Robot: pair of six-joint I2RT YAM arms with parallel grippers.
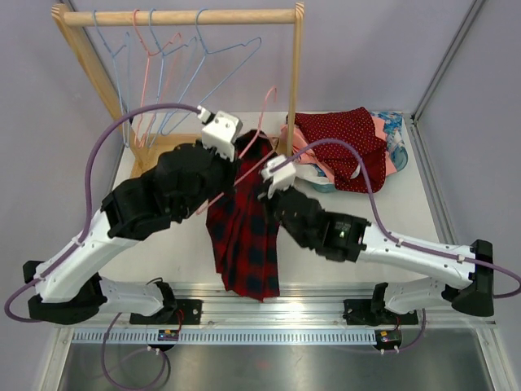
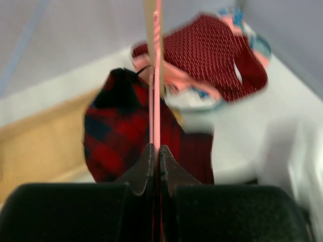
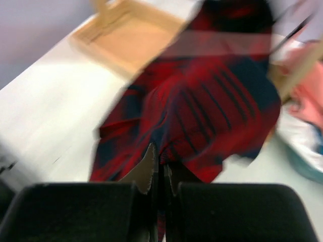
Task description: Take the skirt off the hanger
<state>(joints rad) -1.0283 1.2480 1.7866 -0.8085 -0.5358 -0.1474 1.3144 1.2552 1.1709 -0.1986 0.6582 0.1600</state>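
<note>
A red and dark plaid skirt hangs from a pink wire hanger above the table's middle. My left gripper is shut on the hanger's wire, seen between its jaws in the left wrist view, with the skirt draped below. My right gripper is shut on a fold of the skirt, with cloth pinched between its jaws in the right wrist view. The skirt's lower hem reaches toward the table's near edge.
A wooden rack with several blue and pink wire hangers stands at the back left, its base on the table. A pile of clothes, topped by a red dotted garment, lies at the back right.
</note>
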